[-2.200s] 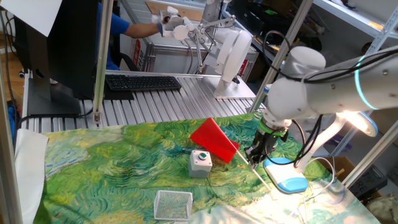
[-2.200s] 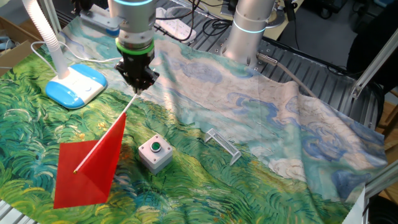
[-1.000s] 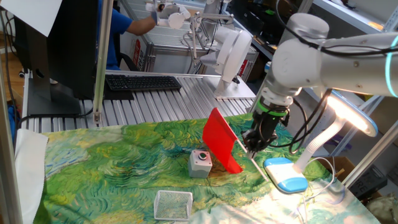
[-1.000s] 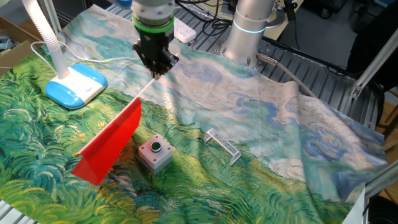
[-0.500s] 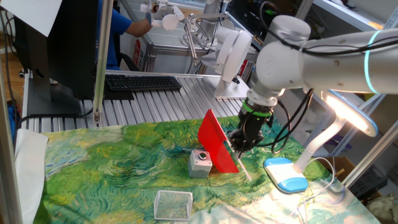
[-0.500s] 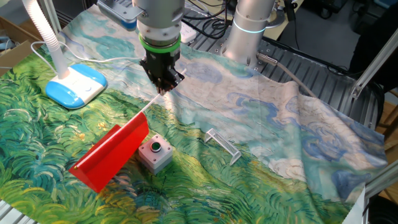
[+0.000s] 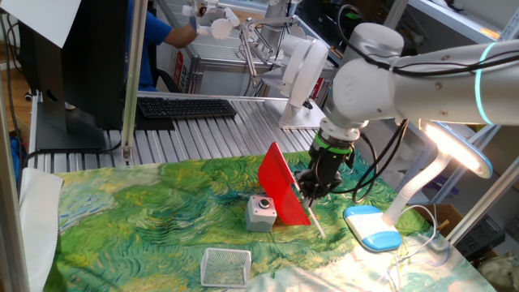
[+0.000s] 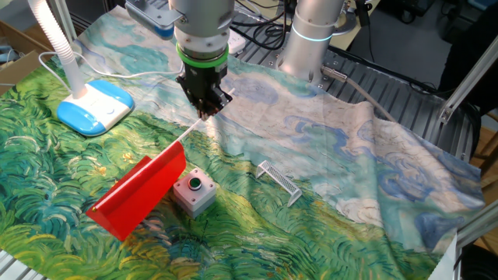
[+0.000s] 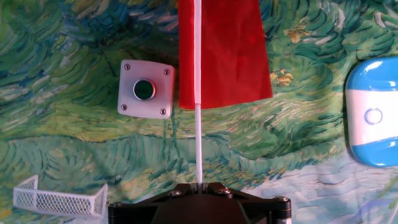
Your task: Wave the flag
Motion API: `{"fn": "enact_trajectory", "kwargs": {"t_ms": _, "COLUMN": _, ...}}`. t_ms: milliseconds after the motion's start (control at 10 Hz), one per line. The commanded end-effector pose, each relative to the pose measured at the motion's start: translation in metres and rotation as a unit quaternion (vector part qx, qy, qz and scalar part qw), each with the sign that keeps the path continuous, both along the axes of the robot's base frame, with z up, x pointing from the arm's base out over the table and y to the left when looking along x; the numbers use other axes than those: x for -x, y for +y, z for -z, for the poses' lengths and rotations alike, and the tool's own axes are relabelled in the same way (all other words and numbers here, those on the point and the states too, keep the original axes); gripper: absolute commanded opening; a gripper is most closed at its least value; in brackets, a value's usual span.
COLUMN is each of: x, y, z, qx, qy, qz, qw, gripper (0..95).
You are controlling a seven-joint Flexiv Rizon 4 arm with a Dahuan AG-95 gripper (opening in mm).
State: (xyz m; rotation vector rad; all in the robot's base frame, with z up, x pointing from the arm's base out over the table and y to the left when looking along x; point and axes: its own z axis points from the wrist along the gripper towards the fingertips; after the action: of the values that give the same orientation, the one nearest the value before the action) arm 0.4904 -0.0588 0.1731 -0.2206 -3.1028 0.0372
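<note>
Holding the flag [image 7: 284, 188] by its stick, the tool [image 8: 206, 108] stays pinched on the pale shaft above the desk [image 8: 350, 179]
The red cloth hangs just beside the grey button box [image 8: 193, 191], on the side toward the blue-and-white lamp base [image 8: 95, 106]; the white mesh goal [image 8: 279, 180] lies beyond the box, away from the lamp

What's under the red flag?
Under the flag you can see the green swirly cloth that covers the table. The grey button box sits beside it, not under it. The pincer holds the stick. Whatever lies right beneath the red part is hidden.
</note>
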Motion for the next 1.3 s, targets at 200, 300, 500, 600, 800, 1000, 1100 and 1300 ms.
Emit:
{"fn": "enact_trajectory", "kwargs": {"t_ms": 200, "x": 0.001, "y": 0.000, "z": -0.001, "qx": -0.015, "qy": -0.018, "qz": -0.022, "qw": 0.9995, "gripper": 0.0}}
{"fn": "enact_trajectory", "kwargs": {"t_ms": 300, "x": 0.001, "y": 0.000, "z": -0.001, "qx": -0.031, "qy": -0.026, "qz": -0.021, "qw": 0.9989, "gripper": 0.0}}
{"fn": "enact_trajectory", "kwargs": {"t_ms": 500, "x": 0.001, "y": 0.000, "z": -0.001, "qx": -0.043, "qy": -0.032, "qz": -0.038, "qw": 0.9978, "gripper": 0.0}}
{"fn": "enact_trajectory", "kwargs": {"t_ms": 600, "x": 0.001, "y": 0.000, "z": -0.001, "qx": -0.048, "qy": -0.034, "qz": -0.043, "qw": 0.9974, "gripper": 0.0}}
{"fn": "enact_trajectory", "kwargs": {"t_ms": 800, "x": 0.001, "y": 0.000, "z": -0.001, "qx": -0.049, "qy": -0.044, "qz": -0.061, "qw": 0.9960, "gripper": 0.0}}
{"fn": "enact_trajectory", "kwargs": {"t_ms": 1000, "x": 0.001, "y": 0.006, "z": -0.005, "qx": -0.049, "qy": -0.039, "qz": -0.056, "qw": 0.9965, "gripper": 0.0}}
{"fn": "enact_trajectory", "kwargs": {"t_ms": 1100, "x": 0.001, "y": 0.023, "z": -0.015, "qx": -0.052, "qy": -0.034, "qz": -0.047, "qw": 0.9970, "gripper": 0.0}}
{"fn": "enact_trajectory", "kwargs": {"t_ms": 1300, "x": 0.007, "y": 0.057, "z": -0.035, "qx": -0.053, "qy": -0.030, "qz": -0.028, "qw": 0.9978, "gripper": 0.0}}
